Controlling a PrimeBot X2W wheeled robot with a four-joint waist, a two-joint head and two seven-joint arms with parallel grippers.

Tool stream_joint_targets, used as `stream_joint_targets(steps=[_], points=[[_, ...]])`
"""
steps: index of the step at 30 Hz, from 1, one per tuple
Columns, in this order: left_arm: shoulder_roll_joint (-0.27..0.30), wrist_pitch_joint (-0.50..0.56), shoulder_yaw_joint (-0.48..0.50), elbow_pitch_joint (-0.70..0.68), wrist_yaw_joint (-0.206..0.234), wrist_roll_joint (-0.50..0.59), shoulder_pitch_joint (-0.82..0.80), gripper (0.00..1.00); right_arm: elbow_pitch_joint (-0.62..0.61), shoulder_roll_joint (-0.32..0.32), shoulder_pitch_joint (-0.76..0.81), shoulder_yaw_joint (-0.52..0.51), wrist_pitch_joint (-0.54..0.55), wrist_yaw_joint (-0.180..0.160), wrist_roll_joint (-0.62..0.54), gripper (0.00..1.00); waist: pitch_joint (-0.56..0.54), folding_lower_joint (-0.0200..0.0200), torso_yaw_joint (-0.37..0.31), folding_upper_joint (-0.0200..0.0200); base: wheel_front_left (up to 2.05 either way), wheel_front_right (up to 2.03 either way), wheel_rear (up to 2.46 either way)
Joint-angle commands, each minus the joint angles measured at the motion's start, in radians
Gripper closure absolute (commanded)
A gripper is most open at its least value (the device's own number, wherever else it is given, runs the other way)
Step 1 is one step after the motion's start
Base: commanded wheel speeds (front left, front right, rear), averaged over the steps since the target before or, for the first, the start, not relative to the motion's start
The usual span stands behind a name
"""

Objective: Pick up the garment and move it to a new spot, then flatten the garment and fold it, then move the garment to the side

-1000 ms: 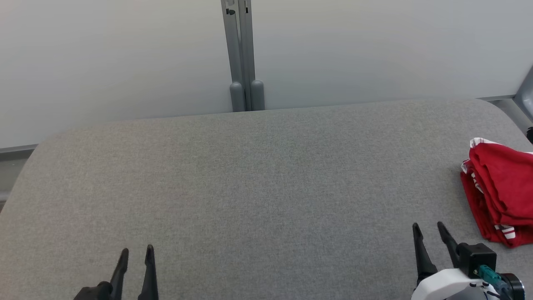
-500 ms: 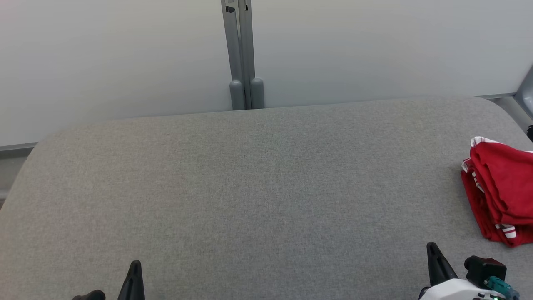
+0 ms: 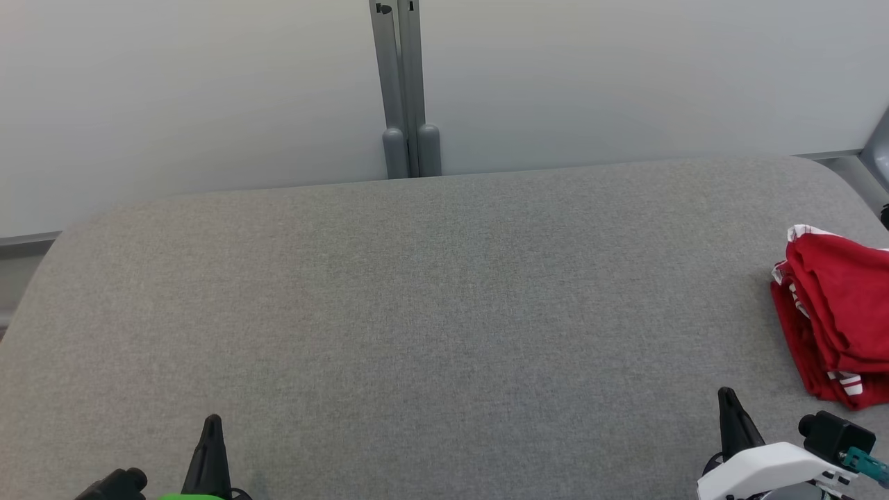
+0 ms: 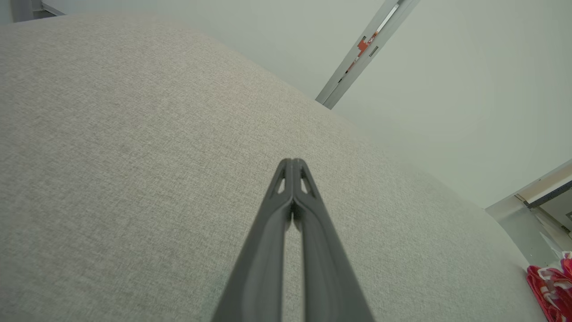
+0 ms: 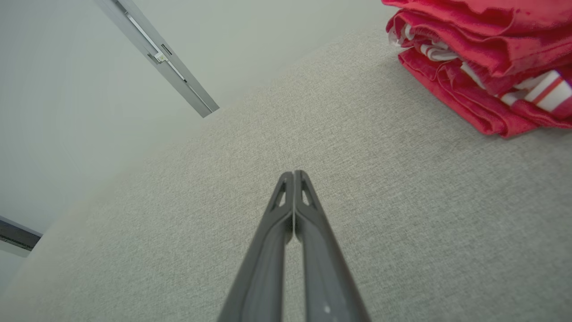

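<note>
The garment (image 3: pixel 837 316) is red with white striped trim, folded into a thick bundle at the right edge of the grey table (image 3: pixel 430 305). It also shows at the upper right of the right wrist view as the garment (image 5: pixel 487 53), and as a red scrap at the lower right of the left wrist view, the garment (image 4: pixel 552 286). My left gripper (image 3: pixel 212 422) sits at the table's near left, shut with nothing in it; its tips meet at the left gripper (image 4: pixel 292 161). My right gripper (image 3: pixel 726 394) is shut and empty, just left of and nearer than the garment; its tips meet at the right gripper (image 5: pixel 294 172).
A pale wall with a grey vertical post (image 3: pixel 403 90) stands behind the table's far edge. The table's corners are rounded. A dark object (image 3: pixel 885 217) peeks in at the right edge beyond the garment.
Both grippers went from open to shut, and both arms drew back toward the near edge of the table. The garment has not moved.
</note>
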Motion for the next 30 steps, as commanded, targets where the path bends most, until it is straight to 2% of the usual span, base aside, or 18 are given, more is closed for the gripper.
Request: stream_joint_targets(steps=[1, 30], points=[[0.004, 0.010, 0.006, -0.020, -0.002, -0.042, -0.036, 1.00, -0.021, -0.005, -0.034, -0.003, 0.009, 0.000, 0.046, 1.00, 0.001, 0.0000, 0.000, 0.0000, 0.00, 0.00, 0.00], [0.006, 0.111, 0.039, -0.030, -0.010, -0.415, -0.108, 1.00, -0.065, -0.009, -0.078, -0.017, 0.111, -0.001, 0.471, 1.00, 0.025, 0.0000, 0.002, 0.0000, 0.00, 0.00, 0.00]])
